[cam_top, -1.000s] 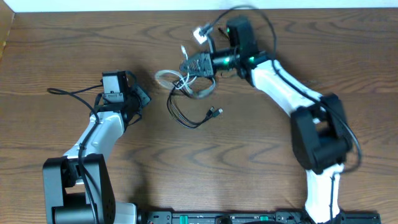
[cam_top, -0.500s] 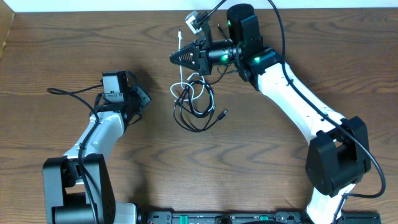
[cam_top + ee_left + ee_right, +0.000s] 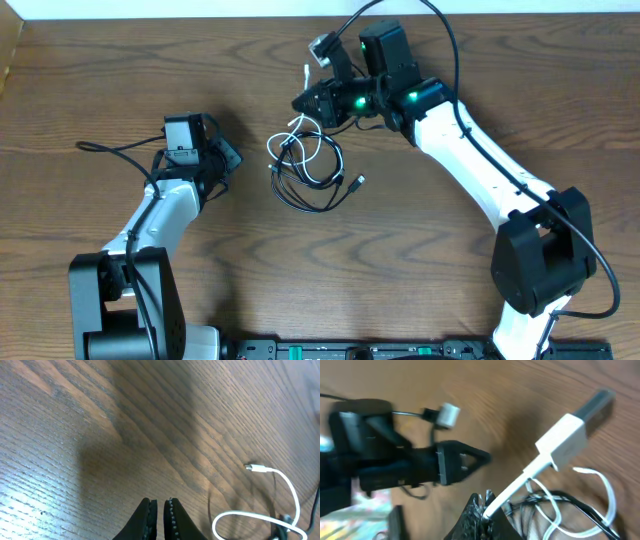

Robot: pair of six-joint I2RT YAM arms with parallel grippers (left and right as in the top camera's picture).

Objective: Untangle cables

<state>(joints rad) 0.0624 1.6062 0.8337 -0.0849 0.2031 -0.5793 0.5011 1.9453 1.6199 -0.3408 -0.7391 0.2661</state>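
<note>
Cables [image 3: 312,170] heaped in a loose tangle on the wooden tabletop [image 3: 120,90], between the two arms and nearer the right one. White cord [image 3: 516,485] pinched a little behind its plug by the right fingers [image 3: 476,510], clamped tight on it. Plug [image 3: 570,432] jutting up and away from the tips, rest of the cord looping down into the black coils [image 3: 300,190]. One small black plug [image 3: 358,182] lying free at the tangle's right edge. Left fingers [image 3: 146,517] pressed almost together, gripping nothing, low over bare wood and well apart from the heap. Another white plug end [image 3: 254,467] flat on the tabletop ahead of them.
</note>
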